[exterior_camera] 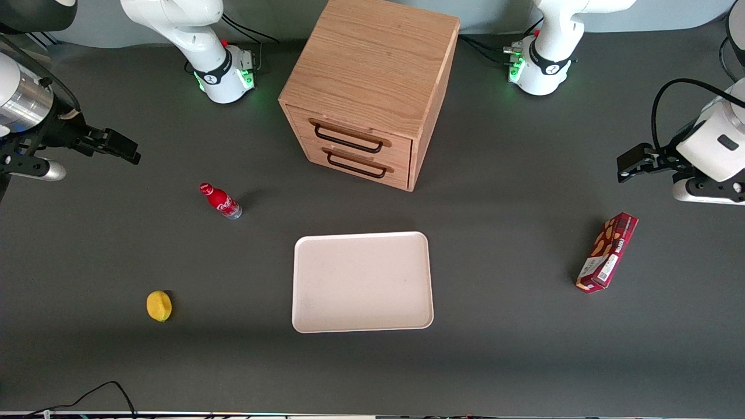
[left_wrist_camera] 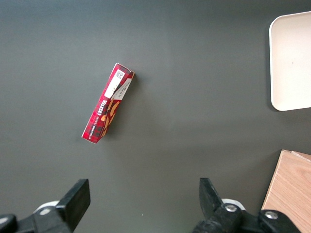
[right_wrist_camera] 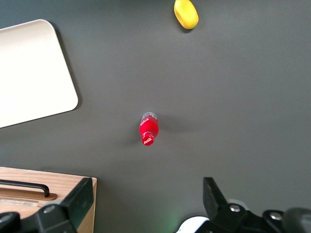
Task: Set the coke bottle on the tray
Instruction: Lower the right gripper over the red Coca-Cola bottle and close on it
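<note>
While the gripper (exterior_camera: 125, 148) hangs empty with its fingers spread, well above the table at the working arm's end, the coke bottle (exterior_camera: 220, 201) stands upright on the dark table (exterior_camera: 524, 349), apart from the tray (exterior_camera: 302, 279) and farther from the front camera than it. To do this step well, I would bring the gripper down over the bottle, square the fingers across its body below the cap (the clear base looks narrow, so a knock could topple it), and close only once centred. White script shows on the bottle's red side, too small to read. A lemon (exterior_camera: 159, 306) lies nearer the front camera. The snack box (left_wrist_camera: 107, 103), toward the parked arm's end, carries print I cannot read.
</note>
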You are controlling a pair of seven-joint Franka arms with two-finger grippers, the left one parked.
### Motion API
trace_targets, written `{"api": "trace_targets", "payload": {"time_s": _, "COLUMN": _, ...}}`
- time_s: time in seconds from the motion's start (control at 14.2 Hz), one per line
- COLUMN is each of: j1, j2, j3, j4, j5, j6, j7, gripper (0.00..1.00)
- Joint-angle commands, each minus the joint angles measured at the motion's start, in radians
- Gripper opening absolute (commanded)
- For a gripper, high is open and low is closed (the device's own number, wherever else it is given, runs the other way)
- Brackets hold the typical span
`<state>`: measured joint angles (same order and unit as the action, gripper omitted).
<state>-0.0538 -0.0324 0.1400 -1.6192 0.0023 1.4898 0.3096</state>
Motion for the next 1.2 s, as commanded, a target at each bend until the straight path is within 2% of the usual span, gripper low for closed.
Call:
{"api": "trace_targets", "payload": {"time_s": 0.0, "j1": 0.002, "j2": 0.031, "j3": -0.005, "j4": 0.047, "j5": 0.021, "j6": -0.036, "j7": 0.022, "gripper": 1.0}}
{"api": "trace_targets", "payload": {"time_s": 0.14, "j1": 0.002, "j2": 0.032, "j3": -0.002, "j4": 0.042, "j5": 0.03, "j6": -0.078, "j7": 0.023, "gripper": 1.0}}
{"api": "trace_targets", "payload": {"time_s": 0.21, "j1": 0.002, "j2": 0.032, "j3": -0.003, "j4": 0.032, "j5": 0.059, "j6": -0.08, "j7": 0.01, "gripper": 1.0}}
{"api": "trace_targets", "payload": {"time_s": 0.35, "j1": 0.005, "j2": 0.034, "j3": 0.01, "j4": -0.037, "j5": 0.067, "j6": -0.06, "j7": 0.0, "gripper": 1.0}}
{"api": "trace_targets", "payload": {"time_s": 0.49, "j1": 0.022, "j2": 0.002, "j3": 0.026, "j4": -0.214, "j5": 0.068, "j6": 0.094, "j7": -0.007, "gripper": 1.0}}
{"api": "trace_targets", "payload": {"time_s": 0.77, "j1": 0.023, "j2": -0.015, "j3": 0.035, "j4": -0.577, "j5": 0.058, "j6": 0.525, "j7": -0.015, "gripper": 1.0}}
{"api": "trace_targets", "payload": {"time_s": 0.85, "j1": 0.023, "j2": -0.005, "j3": 0.041, "j4": -0.632, "j5": 0.054, "j6": 0.609, "j7": -0.017, "gripper": 1.0}}
{"api": "trace_targets", "payload": {"time_s": 1.06, "j1": 0.023, "j2": 0.028, "j3": 0.043, "j4": -0.709, "j5": 0.045, "j6": 0.731, "j7": -0.017, "gripper": 1.0}}
{"api": "trace_targets", "payload": {"time_s": 1.13, "j1": 0.025, "j2": 0.028, "j3": 0.043, "j4": -0.735, "j5": 0.033, "j6": 0.762, "j7": -0.017, "gripper": 0.86}}
